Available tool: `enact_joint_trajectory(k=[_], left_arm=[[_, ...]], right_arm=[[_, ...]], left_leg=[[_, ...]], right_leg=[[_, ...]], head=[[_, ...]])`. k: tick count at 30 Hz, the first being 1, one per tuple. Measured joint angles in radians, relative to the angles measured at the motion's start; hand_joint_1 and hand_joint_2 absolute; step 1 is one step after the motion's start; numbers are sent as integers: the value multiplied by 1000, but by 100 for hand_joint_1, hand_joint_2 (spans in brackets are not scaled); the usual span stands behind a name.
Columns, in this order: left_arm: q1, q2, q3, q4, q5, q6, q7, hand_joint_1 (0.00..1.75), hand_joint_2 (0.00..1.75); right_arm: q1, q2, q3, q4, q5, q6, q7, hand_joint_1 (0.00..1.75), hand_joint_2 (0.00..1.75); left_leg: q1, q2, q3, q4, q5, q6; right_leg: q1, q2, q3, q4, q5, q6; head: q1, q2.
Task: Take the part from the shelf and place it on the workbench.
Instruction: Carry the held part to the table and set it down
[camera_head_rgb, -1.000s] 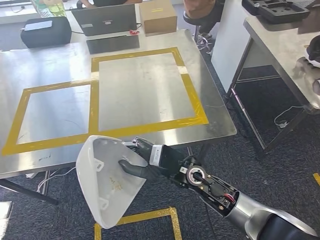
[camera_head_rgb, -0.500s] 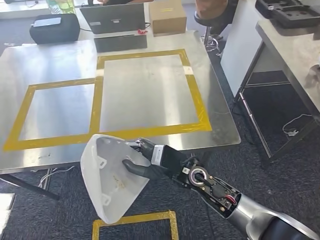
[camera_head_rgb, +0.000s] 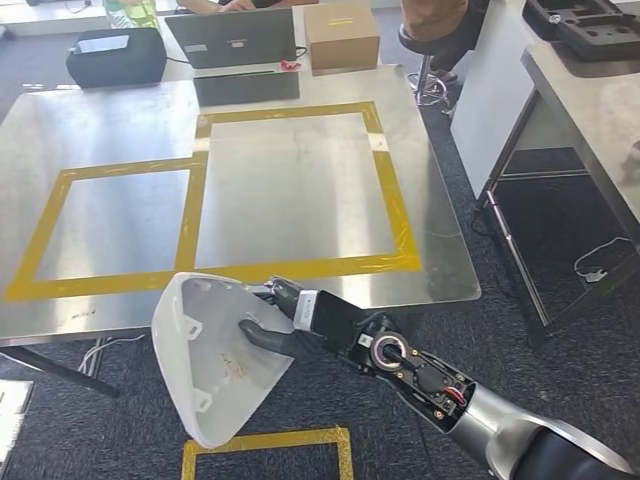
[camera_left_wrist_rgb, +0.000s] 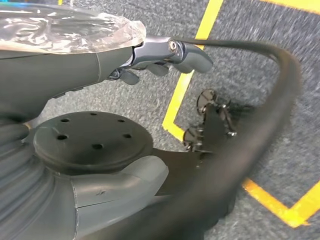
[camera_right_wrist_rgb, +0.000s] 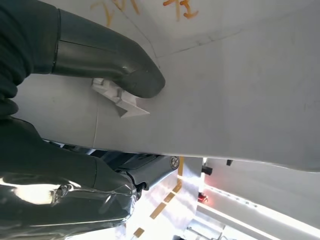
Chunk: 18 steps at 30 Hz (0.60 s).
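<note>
- I see the right robot hand (camera_head_rgb: 272, 322) clamped on the white plastic shell part (camera_head_rgb: 211, 360): thumb pressed on its inner face, other fingers behind its rim.
- The part hangs in the air above dark carpet and a yellow floor-tape rectangle (camera_head_rgb: 264, 440), just short of the surface's near edge, not touching it.
- Left robot hand (camera_left_wrist_rgb: 113, 100) in its wrist view: fingers extended, holding nothing, carpet below.
- Steel surface (camera_head_rgb: 445, 250) carries two yellow tape frames (camera_head_rgb: 200, 190).
- Far edge: black bag (camera_head_rgb: 117, 58), laptop (camera_head_rgb: 230, 38), cardboard box (camera_head_rgb: 341, 35).
- Second bench (camera_head_rgb: 596, 110) to the right.
</note>
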Motion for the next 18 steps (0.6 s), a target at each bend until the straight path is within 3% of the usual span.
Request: enact_joint_trajectory(k=[2, 4, 7, 8, 9, 11, 13, 15, 18], left_arm=[[0, -2, 0, 0, -2, 0, 0, 0, 175], [3, -5, 0, 0, -2, -1, 0, 0, 175], [2, -10, 0, 0, -2, -2, 0, 0, 175], [2, -12, 0, 0, -2, -2, 0, 0, 175], [3, -14, 0, 0, -2, -2, 0, 0, 175], [3, -18, 0, 0, 0, -1, 0, 0, 175], [2, -19, 0, 0, 1, 0, 0, 0, 175], [0, -18, 0, 0, 1, 0, 0, 0, 175], [4, -15, 0, 0, -1, -1, 0, 0, 175]], right_arm=[[0, 0, 0, 0, 1, -1, 1, 175, 175], [-1, 0, -2, -1, 2, -3, 2, 175, 175], [2, 0, -3, 0, 3, -7, 6, 175, 175], [5, 0, -3, 0, 3, -8, 9, 175, 175], [8, 0, -3, 0, 3, -10, 11, 175, 175], [9, 0, -3, 0, 4, -11, 14, 175, 175], [8, 0, -3, 0, 4, -11, 15, 175, 175], [9, 0, -2, 0, 4, -12, 17, 175, 175], [9, 0, -2, 0, 5, -14, 18, 175, 175]], left_leg=[[2, -9, 7, -18, 8, -3], [12, -15, 21, -41, 17, -6], [19, -26, 31, -50, 19, -5], [20, -31, 32, -49, 18, -6], [21, -37, 33, -48, 16, -8], [25, -50, 39, -41, 8, -16], [27, -61, 37, -30, -1, -26], [27, -71, 24, -19, -1, -37], [27, -70, 12, -6, -6, -51]], right_leg=[[-1, -7, 0, -3, -3, 7], [0, 1, -12, 31, -30, 16], [-3, 15, -87, 201, -110, 30], [-5, 15, -108, 243, -119, 34], [-7, 16, -115, 253, -108, 38], [-11, 19, -77, 160, -37, 44], [-16, 39, -23, 45, 12, 46], [-15, 55, -2, 4, 9, 37], [-16, 47, 3, -9, 8, 20]], head=[[-2, 0], [1, 0], [14, 0], [17, 0], [20, 0], [25, 0], [29, 0], [31, 0], [34, 0]])
